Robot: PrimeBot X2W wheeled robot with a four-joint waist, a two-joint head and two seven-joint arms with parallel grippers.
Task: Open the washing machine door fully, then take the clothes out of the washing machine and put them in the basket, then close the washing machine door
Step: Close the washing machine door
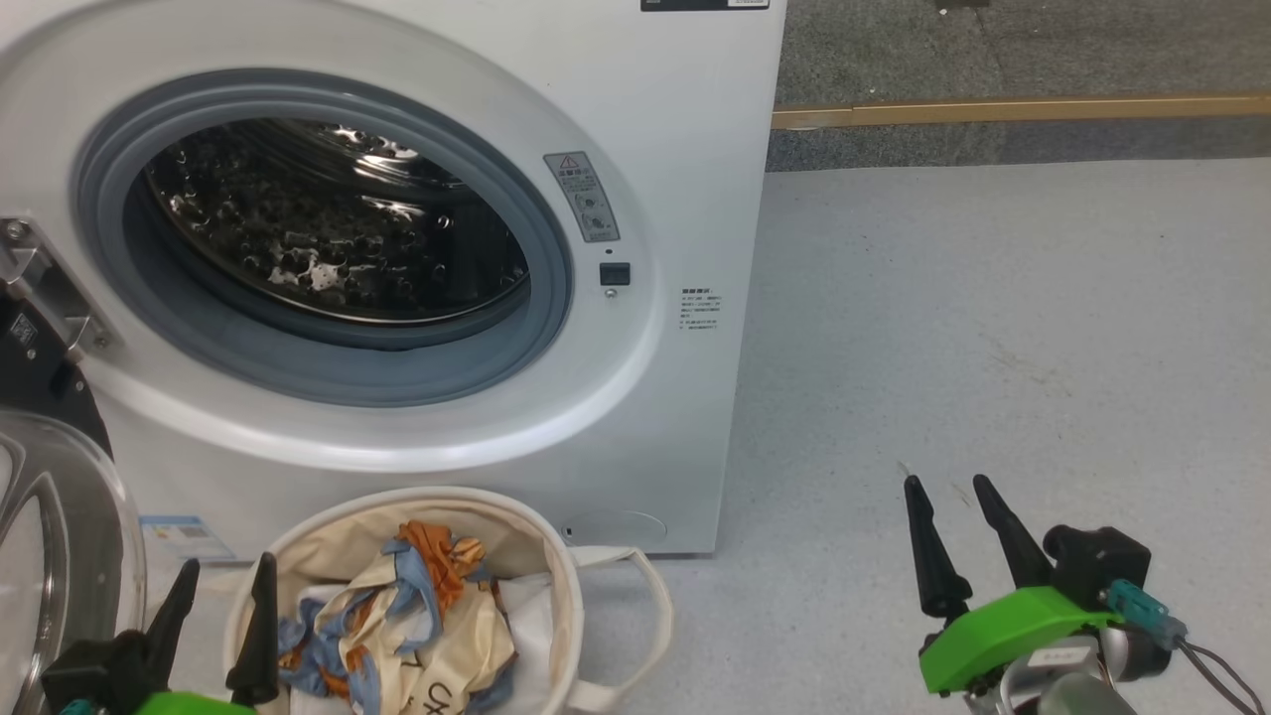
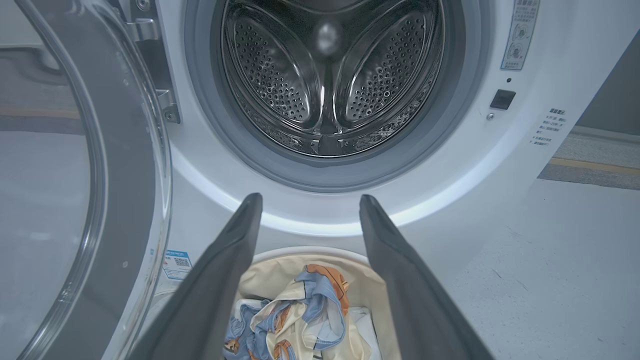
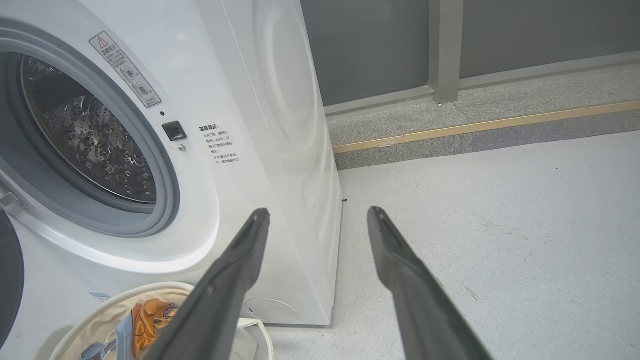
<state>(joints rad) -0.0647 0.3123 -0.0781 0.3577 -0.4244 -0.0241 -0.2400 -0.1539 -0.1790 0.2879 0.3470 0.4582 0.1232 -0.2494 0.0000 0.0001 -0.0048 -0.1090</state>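
Already the blue-and-orange clothes lay in the round cream canvas basket. Left end effector and right end effector gaped empty; the stiff, glossy black-rimmed glass door, open lower left, probably wanted pushing at its free rim.

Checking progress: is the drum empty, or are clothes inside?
Empty: the washing machine's drum shows bare steel; the clothes lie in the basket.

— Where is the basket?
— On the floor, just before the washing machine, below its drum. The clothes lie in it.
— And the washing machine door?
— Swung out at the machine's left, beside the basket.
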